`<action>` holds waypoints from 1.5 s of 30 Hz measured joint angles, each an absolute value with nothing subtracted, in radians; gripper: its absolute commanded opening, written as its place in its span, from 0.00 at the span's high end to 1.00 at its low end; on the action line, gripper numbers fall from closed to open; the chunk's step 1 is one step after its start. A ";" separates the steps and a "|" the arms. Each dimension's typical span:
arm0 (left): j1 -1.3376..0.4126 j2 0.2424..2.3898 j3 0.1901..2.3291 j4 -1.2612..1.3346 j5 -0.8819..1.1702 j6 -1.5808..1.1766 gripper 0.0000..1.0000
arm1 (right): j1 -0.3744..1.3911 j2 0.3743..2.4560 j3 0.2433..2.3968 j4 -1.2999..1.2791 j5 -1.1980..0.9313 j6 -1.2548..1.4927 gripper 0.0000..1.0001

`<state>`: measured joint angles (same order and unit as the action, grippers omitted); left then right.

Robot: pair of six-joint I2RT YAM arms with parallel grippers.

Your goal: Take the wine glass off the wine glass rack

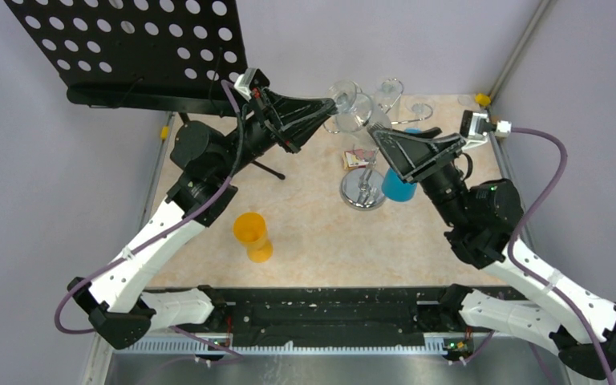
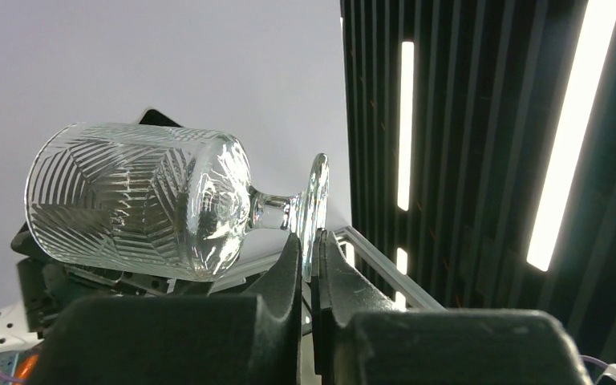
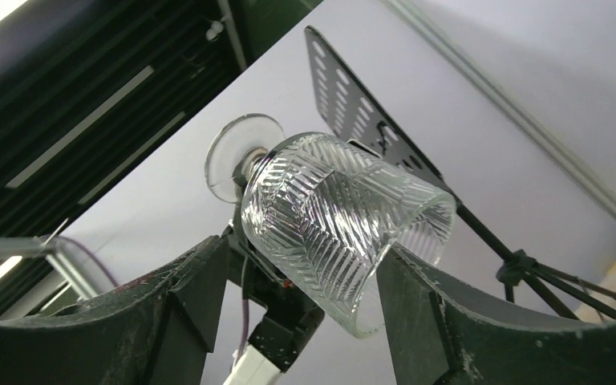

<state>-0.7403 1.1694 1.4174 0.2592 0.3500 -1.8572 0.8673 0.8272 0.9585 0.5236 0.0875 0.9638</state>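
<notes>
I can read no word, brand or number in any of my three views. One small packet (image 1: 358,158) with reddish print lies on the tabletop (image 1: 305,233), just on the far side of the wine glass rack (image 1: 362,192), but its print is too small to read.

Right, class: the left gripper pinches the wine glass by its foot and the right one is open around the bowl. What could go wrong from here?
The left gripper holds only the foot's edge, with the wine glass lying sideways; it could slip. The right gripper, open around the bowl, might knock it loose or crack it when closing. Other glasses are close by, around the wine glass rack; a swing could hit them.
</notes>
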 measured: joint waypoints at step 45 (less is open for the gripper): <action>-0.722 0.986 1.493 -0.435 0.158 -0.966 0.09 | 0.868 0.881 1.235 0.105 -0.042 0.656 1.00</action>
